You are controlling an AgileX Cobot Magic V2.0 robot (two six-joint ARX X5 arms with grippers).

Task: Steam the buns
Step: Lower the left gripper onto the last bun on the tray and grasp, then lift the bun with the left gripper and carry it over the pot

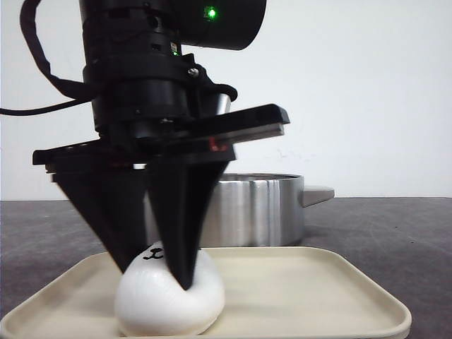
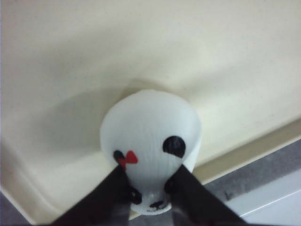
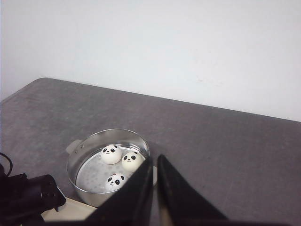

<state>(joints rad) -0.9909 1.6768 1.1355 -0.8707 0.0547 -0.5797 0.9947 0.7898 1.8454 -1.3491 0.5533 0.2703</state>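
Note:
One white panda bun with a red bow by its ear sits on the cream tray, near its front left. My left gripper comes down on it from above, and its black fingers press into the bun's sides; it is shut on this bun. Three more buns lie face-up inside the steel pot. My right gripper hangs high above the table beside the pot, shut and holding nothing.
The steel pot stands just behind the tray, with a handle sticking out to its right. The tray has a raised rim. The grey table runs back to a white wall. My left arm shows beside the pot.

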